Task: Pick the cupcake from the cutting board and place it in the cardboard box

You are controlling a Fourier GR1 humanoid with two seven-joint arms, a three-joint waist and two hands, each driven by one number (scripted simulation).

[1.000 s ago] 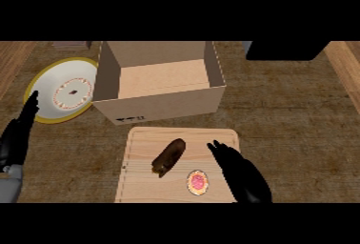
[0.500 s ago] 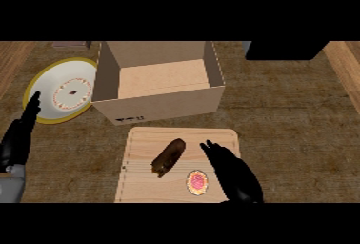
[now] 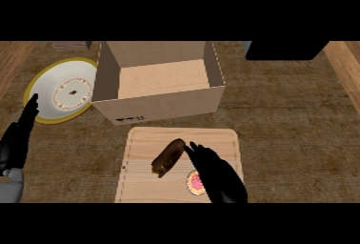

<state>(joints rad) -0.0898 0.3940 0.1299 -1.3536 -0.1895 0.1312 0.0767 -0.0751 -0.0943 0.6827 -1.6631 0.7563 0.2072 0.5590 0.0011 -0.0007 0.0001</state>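
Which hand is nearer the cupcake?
Right. The right hand is over the cutting board, partly covering the cupcake; the left hand rests at the left edge.

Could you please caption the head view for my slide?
Right hand open over the cutting board, partly covering the cupcake; cardboard box stands behind.
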